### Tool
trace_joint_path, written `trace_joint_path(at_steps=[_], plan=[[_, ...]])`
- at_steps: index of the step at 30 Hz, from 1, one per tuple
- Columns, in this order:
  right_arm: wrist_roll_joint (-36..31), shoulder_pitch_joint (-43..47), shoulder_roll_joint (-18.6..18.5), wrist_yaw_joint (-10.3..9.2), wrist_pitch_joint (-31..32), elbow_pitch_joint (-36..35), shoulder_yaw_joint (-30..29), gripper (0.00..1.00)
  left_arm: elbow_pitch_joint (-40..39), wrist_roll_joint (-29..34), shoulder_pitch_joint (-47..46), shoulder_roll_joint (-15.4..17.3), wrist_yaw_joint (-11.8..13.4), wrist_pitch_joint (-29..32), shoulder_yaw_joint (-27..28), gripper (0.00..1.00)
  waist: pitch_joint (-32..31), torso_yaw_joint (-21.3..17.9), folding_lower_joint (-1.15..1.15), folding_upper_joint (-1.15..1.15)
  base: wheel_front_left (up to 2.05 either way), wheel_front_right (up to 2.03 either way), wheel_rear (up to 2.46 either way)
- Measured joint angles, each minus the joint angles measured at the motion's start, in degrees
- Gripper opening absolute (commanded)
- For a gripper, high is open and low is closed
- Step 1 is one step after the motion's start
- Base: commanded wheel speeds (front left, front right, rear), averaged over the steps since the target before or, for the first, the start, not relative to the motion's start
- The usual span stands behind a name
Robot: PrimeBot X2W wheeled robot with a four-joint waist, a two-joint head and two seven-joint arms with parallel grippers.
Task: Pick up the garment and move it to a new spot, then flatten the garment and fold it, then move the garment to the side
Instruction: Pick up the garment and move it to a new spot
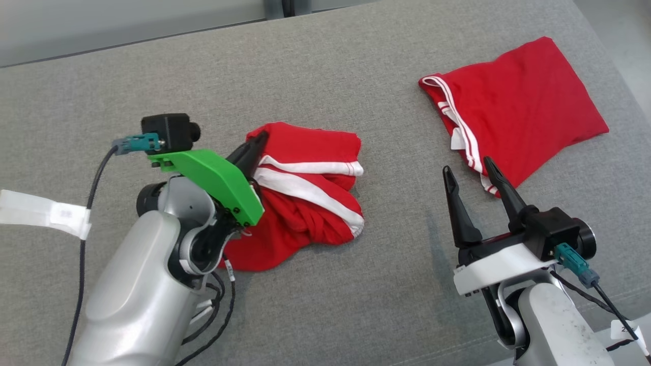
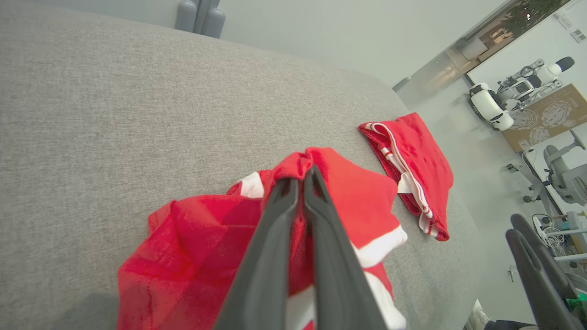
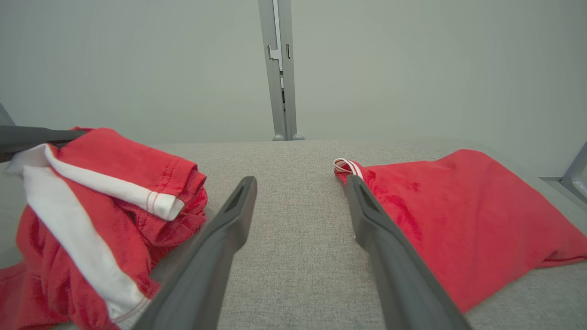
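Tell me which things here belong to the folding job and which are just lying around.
In the job: crumpled red garment; left gripper, shut on it; right gripper, open beside it; grey padded surface.

Lying about: folded red garment, flat and apart; white tag at the surface's edge; white robot and office chair in the background.

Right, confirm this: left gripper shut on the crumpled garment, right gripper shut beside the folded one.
Wrong on one count: the right gripper is open, spread wide with nothing in it, as the right wrist view shows. The rest stands: the left gripper is shut on the crumpled garment, and the right gripper is beside the folded garment.
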Motion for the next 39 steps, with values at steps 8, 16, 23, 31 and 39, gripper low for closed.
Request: trace_joint_path(at_steps=[8, 16, 23, 31, 39], plan=[[0.0, 0.4, 0.1, 0.03, 0.0, 0.9, 0.0, 1.0, 6.5, 1.5, -0.4, 0.8, 0.2, -1.8, 2.0, 0.0, 1.8, -2.0, 0.0, 0.0, 0.0, 0.0, 0.0], [0.0, 0.4, 0.1, 2.99, 0.0, 3.1, 3.6, 1.0, 9.3, 0.8, -1.1, -1.5, 0.2, -3.1, 0.6, 0.0, 1.7, 0.9, 0.0, 0.0, 0.0, 0.0, 0.0], [2.2, 0.7, 0.2, 6.49, 0.0, 7.5, 9.5, 1.0, 11.7, 0.8, -1.1, -1.6, 0.2, -4.5, 0.5, 0.0, 1.0, 3.5, 0.0, 0.0, 0.0, 0.0, 0.0], [3.6, 0.0, 0.2, 6.84, 0.0, 8.5, 11.3, 1.0, 12.8, 0.8, -1.1, -2.0, -0.3, -6.2, 0.4, 0.0, 0.0, 6.0, 0.0, 0.0, 0.0, 0.0, 0.0], [6.0, -5.1, 0.2, 7.09, 0.0, 5.9, 9.5, 1.0, 12.1, 0.8, -1.7, -2.7, -2.7, -7.1, -1.5, 0.0, -0.5, 5.6, 0.0, 0.0, 0.0, 0.0, 0.0]])
